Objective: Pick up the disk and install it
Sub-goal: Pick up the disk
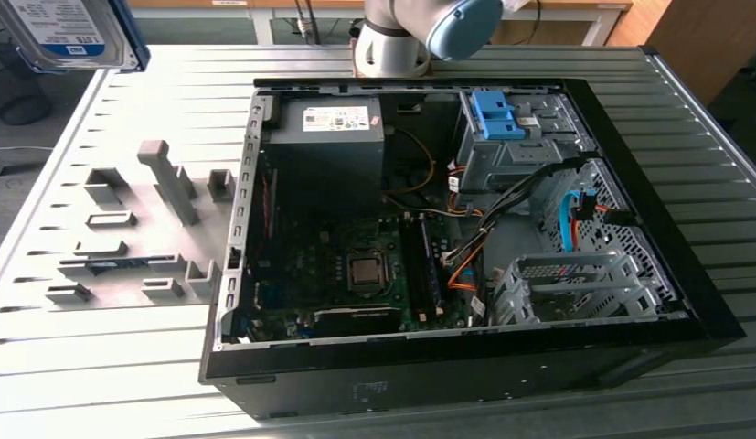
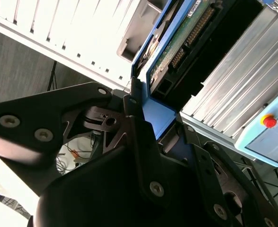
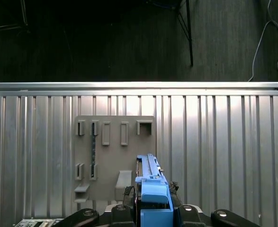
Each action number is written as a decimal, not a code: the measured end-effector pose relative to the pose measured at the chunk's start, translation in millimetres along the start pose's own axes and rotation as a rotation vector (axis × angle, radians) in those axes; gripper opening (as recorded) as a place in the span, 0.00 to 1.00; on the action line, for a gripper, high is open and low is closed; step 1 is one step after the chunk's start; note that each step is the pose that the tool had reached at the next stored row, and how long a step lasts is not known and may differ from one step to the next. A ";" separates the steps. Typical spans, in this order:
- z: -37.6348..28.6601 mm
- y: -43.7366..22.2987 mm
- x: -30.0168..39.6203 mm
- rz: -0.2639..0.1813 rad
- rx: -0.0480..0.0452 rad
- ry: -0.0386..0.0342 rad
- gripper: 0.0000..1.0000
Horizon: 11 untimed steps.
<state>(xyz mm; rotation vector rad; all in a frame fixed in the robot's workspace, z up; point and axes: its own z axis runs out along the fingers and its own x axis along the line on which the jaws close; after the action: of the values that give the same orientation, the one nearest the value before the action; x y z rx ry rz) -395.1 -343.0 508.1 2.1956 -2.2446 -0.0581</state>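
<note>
Where pincer (image 3: 152, 201) closes, disk (image 1: 73, 32) clamped edgewise, aloft

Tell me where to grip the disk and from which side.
Likely pinch its two broad flat faces near one end, coming in end-on. The disk is a thin slab with blue rails on its long edges; the tool holds it so.

Upper left of the exterior view, your disk (image 1: 75, 32): glossy paper label, blue plastic rails. Table (image 1: 707, 137): ribbed bare metal w/ dull sheen. Fixture plate (image 1: 146, 197): matt grey plastic. PC case (image 1: 475, 389): matt black outside, perforated grey sheet metal inside.
</note>
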 end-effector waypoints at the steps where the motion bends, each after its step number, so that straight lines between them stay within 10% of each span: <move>1: 0.0 -1.0 0.0 0.000 0.0000 0.0000 0.36; 11: -0.2 -7.3 -0.2 0.000 0.0000 0.0000 0.36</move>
<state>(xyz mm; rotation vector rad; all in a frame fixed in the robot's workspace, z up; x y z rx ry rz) -387.7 -343.0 508.2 2.1956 -2.2446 -0.0581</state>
